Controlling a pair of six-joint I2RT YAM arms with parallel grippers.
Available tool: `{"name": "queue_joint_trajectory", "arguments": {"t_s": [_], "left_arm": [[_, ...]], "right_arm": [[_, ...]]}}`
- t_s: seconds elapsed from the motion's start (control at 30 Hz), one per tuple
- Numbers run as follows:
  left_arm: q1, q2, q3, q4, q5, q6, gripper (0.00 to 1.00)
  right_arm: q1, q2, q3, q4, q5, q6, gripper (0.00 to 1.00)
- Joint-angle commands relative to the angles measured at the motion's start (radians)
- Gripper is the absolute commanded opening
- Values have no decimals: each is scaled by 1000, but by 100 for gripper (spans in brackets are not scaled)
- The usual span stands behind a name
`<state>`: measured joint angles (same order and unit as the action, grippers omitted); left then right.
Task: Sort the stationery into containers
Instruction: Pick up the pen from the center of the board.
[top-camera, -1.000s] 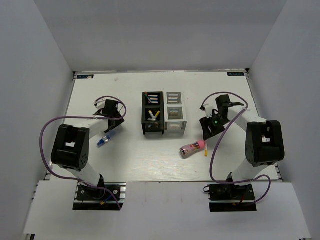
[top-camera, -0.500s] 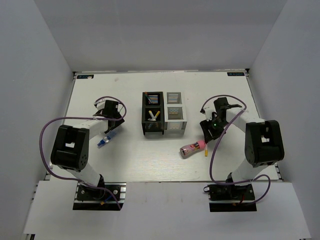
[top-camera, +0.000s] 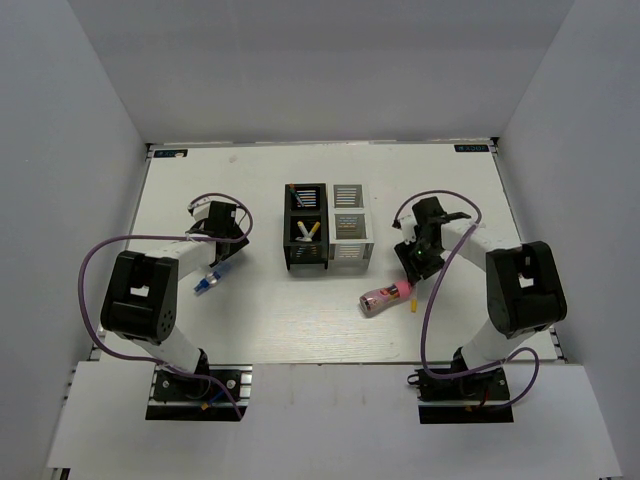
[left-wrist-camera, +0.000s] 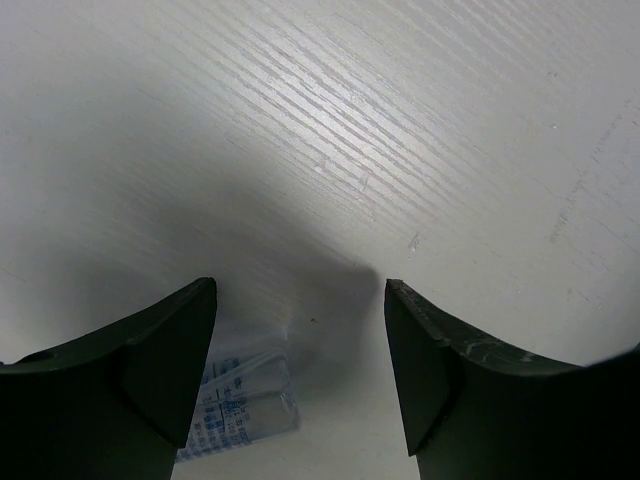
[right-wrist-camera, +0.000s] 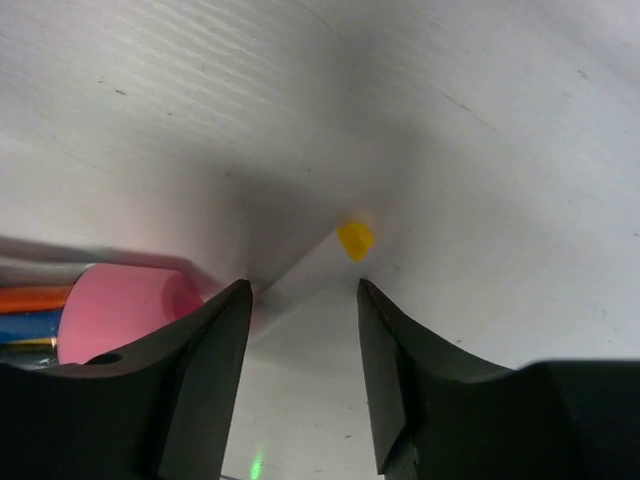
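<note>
The black organiser (top-camera: 307, 228) and the white organiser (top-camera: 350, 228) stand side by side mid-table; yellow and white pens (top-camera: 308, 232) lean in the black one. The white bottle with the blue cap (top-camera: 210, 280) lies left of them. My left gripper (top-camera: 222, 255) is open just above it; in the left wrist view (left-wrist-camera: 298, 290) the bottle's label (left-wrist-camera: 240, 400) shows beside the left finger. The pink cylinder (top-camera: 383, 298) and a white pen with a yellow tip (top-camera: 410, 300) lie at front right. My right gripper (top-camera: 413, 265) is open over the pen (right-wrist-camera: 354, 240); the pink cylinder (right-wrist-camera: 120, 310) lies left of it.
Grey walls enclose the table (top-camera: 270, 320) on three sides. Purple cables (top-camera: 95, 260) loop off both arms. The white organiser shows nothing inside from above.
My right gripper has moved left and slightly nearer, over the white pen beside the pink cylinder. The left arm has barely moved.
</note>
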<state>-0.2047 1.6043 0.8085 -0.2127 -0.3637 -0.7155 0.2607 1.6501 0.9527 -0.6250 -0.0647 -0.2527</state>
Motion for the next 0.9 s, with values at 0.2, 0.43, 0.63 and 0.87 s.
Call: {"name": "queue_joint_trajectory", "arguments": {"t_s": [0.2,0.43,0.63,0.87], "left_arm": [[-2,-41,-15,-1,16,-10,78],[-2,-41,-15,-1,25,-10,78],[-2,-41,-15,-1,25,-10,78],[-2,-23,-15,-1,25,-10,78]], "right_arm": [[28,59,-77,22,82,12,33],[29,63,-58,11,10,6,24],[26,60,-40,28,-55,-37,4],[12,-142,52,36,-110,-121,0]]}}
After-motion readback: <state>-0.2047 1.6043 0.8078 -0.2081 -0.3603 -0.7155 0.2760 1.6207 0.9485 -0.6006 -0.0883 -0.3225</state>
